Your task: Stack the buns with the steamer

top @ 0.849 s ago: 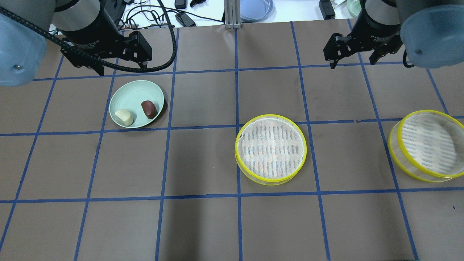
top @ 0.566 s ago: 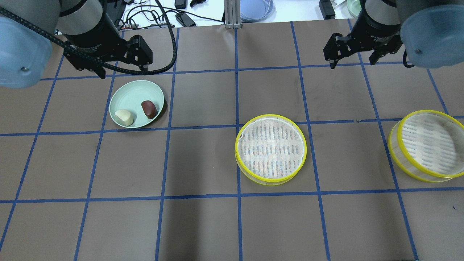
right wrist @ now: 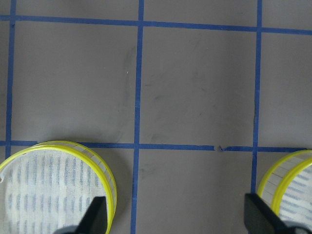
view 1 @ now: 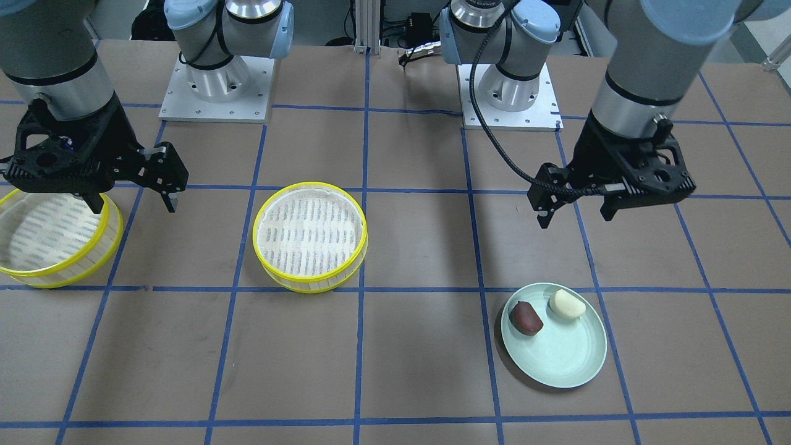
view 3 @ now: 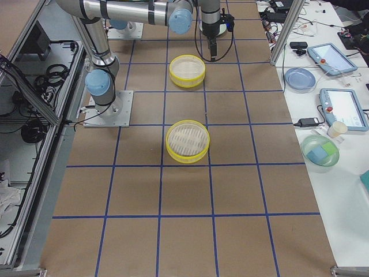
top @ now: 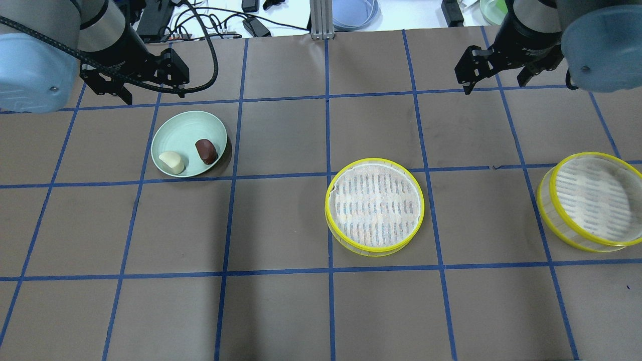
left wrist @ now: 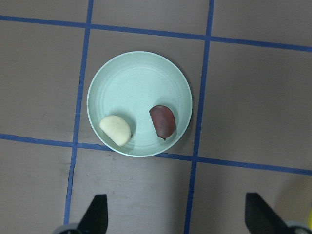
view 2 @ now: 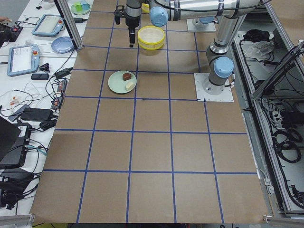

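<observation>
A cream-white bun and a dark reddish-brown bun lie side by side on a pale green plate at the left. They also show in the left wrist view, the cream bun left of the brown bun. One yellow-rimmed steamer tray sits empty at the centre. A second steamer tray sits empty at the right edge. My left gripper hangs open and empty above the table, just beyond the plate. My right gripper hangs open and empty beyond and between the two trays.
Cables and a blue dish lie on the white bench past the table's far edge. The two arm bases stand on the robot's side. Blue tape lines divide the brown table cover into squares.
My left gripper has shifted left and toward the far edge in the overhead view and looks smaller. My right gripper has shifted very slightly to the right. Buns and trays have not moved.
</observation>
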`<state>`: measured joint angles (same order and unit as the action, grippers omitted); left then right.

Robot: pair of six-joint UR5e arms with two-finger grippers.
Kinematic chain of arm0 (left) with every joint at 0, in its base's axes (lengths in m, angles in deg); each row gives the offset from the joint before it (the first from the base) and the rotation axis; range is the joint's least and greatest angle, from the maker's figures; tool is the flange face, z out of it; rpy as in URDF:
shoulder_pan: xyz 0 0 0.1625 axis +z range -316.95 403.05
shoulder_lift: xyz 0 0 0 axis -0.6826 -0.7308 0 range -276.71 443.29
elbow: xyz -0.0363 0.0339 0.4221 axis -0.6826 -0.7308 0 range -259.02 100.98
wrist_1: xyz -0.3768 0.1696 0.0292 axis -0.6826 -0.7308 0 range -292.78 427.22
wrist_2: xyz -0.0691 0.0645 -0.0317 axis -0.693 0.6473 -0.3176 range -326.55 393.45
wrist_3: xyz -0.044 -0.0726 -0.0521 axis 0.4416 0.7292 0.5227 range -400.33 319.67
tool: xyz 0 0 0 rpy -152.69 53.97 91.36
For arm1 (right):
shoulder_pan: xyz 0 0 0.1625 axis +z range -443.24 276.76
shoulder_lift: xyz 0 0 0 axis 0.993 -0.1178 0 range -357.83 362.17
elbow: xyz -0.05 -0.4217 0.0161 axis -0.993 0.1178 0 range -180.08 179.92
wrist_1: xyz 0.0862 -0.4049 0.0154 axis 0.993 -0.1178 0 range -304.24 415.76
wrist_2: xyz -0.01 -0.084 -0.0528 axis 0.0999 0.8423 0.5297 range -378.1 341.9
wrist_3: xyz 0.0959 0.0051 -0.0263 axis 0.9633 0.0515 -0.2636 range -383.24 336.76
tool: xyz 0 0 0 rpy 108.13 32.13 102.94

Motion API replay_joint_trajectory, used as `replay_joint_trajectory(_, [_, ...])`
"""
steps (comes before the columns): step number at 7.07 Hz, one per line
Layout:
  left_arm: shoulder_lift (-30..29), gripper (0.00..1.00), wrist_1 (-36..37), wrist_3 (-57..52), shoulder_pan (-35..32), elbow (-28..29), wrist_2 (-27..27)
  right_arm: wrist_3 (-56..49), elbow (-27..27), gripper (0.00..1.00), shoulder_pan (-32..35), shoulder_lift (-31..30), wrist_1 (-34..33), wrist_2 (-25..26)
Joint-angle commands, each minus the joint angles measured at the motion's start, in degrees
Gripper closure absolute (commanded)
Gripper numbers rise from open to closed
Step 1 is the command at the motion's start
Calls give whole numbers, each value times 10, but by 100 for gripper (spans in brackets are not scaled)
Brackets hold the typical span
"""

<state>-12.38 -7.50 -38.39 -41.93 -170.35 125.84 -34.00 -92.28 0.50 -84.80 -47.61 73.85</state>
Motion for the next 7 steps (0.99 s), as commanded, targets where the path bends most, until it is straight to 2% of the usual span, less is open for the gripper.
replay_joint_trajectory(1, [-56,0,23,-18,23,-15,7,-93,-6,0,-78,1,7,-7])
replay_joint_trajectory(3, [-112,0,119,-20,79,-79,0,-200,-6,1,-127,20,0,1])
replay_joint_trajectory(4, [-138,0,154,-18,81,-85,1,-250,-12,2,-179,33,1,2])
replay_joint_trajectory(5, [-154,0,154,-14,80,-89,-1,-337,-30,5,-225,54,-14,1])
replay_joint_trajectory(7, [-182,0,176,-13,80,-88,1,-541,-39,5,-303,135,-101,-4])
